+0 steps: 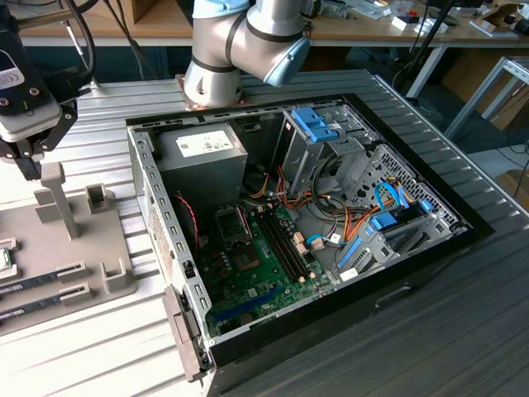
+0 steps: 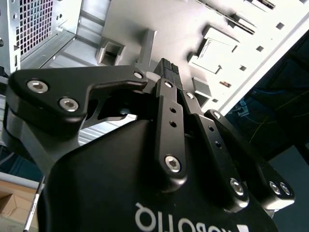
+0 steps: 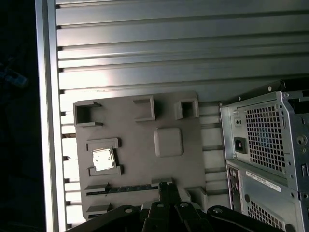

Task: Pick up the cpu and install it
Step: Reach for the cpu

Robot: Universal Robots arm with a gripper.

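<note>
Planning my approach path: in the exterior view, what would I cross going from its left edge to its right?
Chip → grey holder plate → case side wall → green main board → blue-clipped drive bay.

an open black and silver metal desktop computer case (image 1: 153, 194) lies on a ribbed aluminium table (image 1: 107, 347), with a green motherboard (image 1: 256, 265), a grey power-supply box (image 1: 202, 153) and blue plastic drive latches (image 1: 314, 124) inside. beside it, at the exterior view's left, sits a flat grey plastic fixture plate (image 1: 116, 277).
</note>
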